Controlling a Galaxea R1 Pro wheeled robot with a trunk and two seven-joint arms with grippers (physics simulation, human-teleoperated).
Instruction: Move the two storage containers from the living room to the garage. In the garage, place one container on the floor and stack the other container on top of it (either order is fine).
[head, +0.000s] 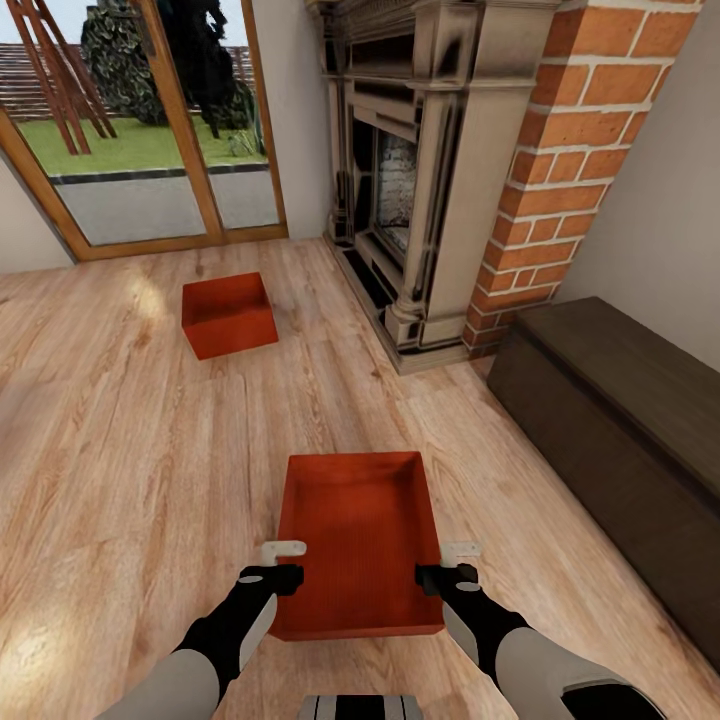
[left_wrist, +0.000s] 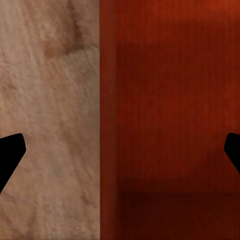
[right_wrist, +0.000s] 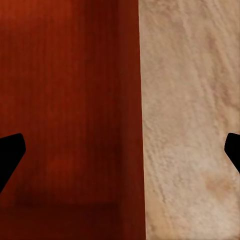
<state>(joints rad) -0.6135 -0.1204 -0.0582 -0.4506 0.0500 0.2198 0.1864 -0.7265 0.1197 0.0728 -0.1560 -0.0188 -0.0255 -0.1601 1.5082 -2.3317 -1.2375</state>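
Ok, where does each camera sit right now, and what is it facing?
Head view: high on the robot, looking down over both arms at the near container, the far container and the fireplace.
Left wrist view: above the near container's left wall, dark fingertips astride it.
Right wrist view: above its right wall.
Both wrist views share this container and the wood floor.

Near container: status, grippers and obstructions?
Left gripper and right gripper open, each straddling a side wall of near container. Far container on wood floor by glass doors. Nothing in the way.
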